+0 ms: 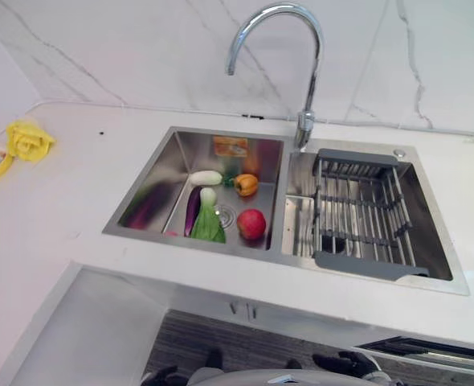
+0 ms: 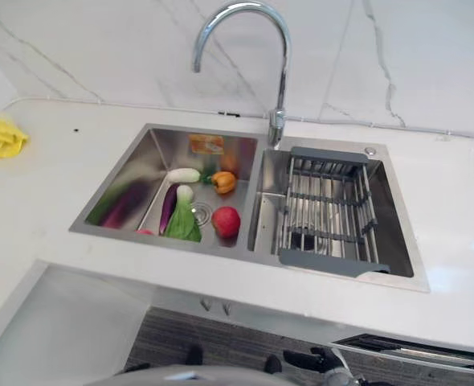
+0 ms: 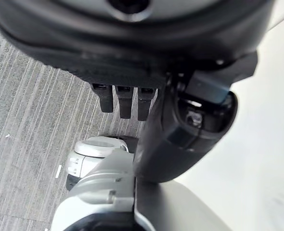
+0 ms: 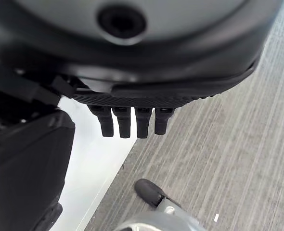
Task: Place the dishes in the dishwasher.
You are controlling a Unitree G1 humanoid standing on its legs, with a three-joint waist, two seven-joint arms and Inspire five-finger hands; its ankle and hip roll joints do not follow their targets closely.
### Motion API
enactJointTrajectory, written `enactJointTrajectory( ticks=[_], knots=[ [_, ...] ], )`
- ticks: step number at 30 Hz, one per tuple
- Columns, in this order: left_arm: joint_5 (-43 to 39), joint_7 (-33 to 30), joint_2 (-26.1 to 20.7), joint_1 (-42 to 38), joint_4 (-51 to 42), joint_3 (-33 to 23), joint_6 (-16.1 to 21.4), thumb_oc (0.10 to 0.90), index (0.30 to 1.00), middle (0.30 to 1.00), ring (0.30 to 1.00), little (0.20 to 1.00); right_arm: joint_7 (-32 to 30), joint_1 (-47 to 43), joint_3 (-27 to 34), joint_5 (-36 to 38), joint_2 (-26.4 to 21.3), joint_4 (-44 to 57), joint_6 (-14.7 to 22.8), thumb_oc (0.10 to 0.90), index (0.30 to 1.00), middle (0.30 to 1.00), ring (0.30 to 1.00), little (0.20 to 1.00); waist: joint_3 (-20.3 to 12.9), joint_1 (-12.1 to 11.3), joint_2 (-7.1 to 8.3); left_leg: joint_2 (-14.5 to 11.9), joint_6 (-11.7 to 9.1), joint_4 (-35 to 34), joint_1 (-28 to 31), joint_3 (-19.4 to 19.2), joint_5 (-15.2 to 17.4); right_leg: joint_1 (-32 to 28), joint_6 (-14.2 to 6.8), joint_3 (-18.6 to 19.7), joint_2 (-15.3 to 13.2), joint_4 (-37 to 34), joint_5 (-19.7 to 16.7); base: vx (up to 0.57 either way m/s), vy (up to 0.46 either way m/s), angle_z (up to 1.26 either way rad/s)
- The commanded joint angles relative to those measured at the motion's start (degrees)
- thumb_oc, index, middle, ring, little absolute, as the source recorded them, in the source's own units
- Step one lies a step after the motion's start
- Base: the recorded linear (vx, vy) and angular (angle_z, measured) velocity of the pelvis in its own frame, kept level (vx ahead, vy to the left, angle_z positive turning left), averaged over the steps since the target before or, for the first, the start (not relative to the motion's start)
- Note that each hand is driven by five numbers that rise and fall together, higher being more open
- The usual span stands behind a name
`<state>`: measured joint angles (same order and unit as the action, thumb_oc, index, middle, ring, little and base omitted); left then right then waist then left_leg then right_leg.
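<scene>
Hands hang low, off the counter, over grey striped floor; left hand seen from its wrist view with fingers straight and pointing down, thumb out to the side, nothing held; right hand in its own wrist view likewise, fingers straight in a row, spread loose, empty. Double sink set in white marble-look counter; chrome gooseneck faucet stands behind the divider between the two basins. Left basin holds play vegetables: white radish lying across the back, orange pepper just beside it, purple eggplant touching green bok choy, red apple near the drain. Right basin carries grey dish rack with wire ribs, spanning the basin front to back; cannot tell any dishes in it. Yellow cloth bunched at far left of counter, well apart from sink. Dishwasher edge visible below the counter at lower right, dark top strip only; door state cannot tell.
</scene>
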<state>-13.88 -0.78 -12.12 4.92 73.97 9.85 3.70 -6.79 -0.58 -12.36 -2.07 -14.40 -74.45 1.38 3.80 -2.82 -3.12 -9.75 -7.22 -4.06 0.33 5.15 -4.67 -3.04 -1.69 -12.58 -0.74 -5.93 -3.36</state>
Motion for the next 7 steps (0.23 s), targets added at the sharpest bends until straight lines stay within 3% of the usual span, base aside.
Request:
enactJointTrajectory(
  ticks=[1,4,7],
  knots=[
    [2.2,1.8,1.7,-7.3,1.8,1.8,0.3,0.8,0.9,0.9,0.9,0.9,-0.2,-2.9,0.3,4.6,-1.5,-1.0,1.1,0.8,0.9,0.9,0.9,0.9,3.4,0.8,1.09,-2.1,-3.2,-0.9,-1.6,0.7,-3.1,-3.2,-4.3,-0.2,-2.6,1.1,5.9,-0.06,-0.254,-0.01],
    [1.8,1.6,2.2,-8.3,1.4,2.1,0.2,0.8,0.9,0.9,0.9,0.9,0.7,-2.2,0.6,7.0,-0.4,-2.4,0.6,0.8,0.9,0.9,0.9,0.9,4.0,1.5,1.36,-2.6,-2.8,0.0,-2.1,-2.3,-4.1,-3.4,-3.8,-0.8,-2.8,0.9,5.9,-0.05,-0.131,0.11],
    [2.4,1.4,3.7,-8.0,1.8,2.7,0.3,0.8,0.9,0.9,0.9,0.9,1.5,-1.7,0.8,8.6,0.5,-3.7,0.6,0.8,0.9,0.9,0.9,0.9,3.3,2.4,1.83,-2.2,-1.2,2.6,-0.5,-6.8,-0.7,-2.7,-4.0,0.6,-3.7,0.9,5.0,0.01,0.009,0.01]
  ],
)
